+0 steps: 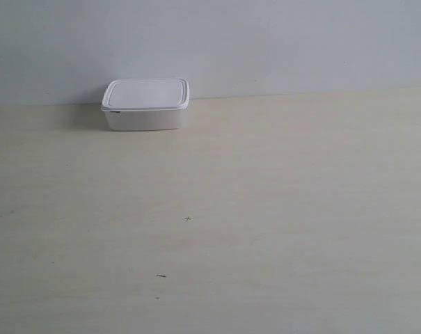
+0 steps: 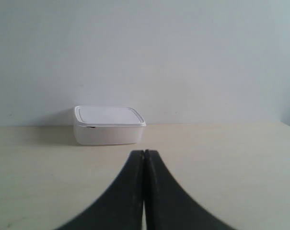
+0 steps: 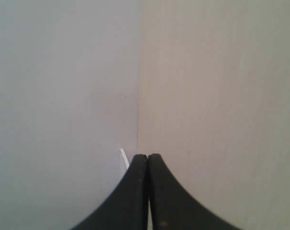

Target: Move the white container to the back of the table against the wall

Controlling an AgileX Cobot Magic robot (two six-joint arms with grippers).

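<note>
Already back by the wall [image 1: 280, 42] at the far edge of the surface [image 1: 266, 209], the white container [image 1: 146, 104] looks light, stiff & slick, prob. best gripped across its sides under the lid rim, w/ left end effector [image 2: 144, 155] & right end effector [image 3: 148, 158] both pinched closed, empty.

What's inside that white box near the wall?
A flat white lid covers the white container, and nothing sits on the lid. The walls are opaque, so whatever is inside is hidden.
</note>
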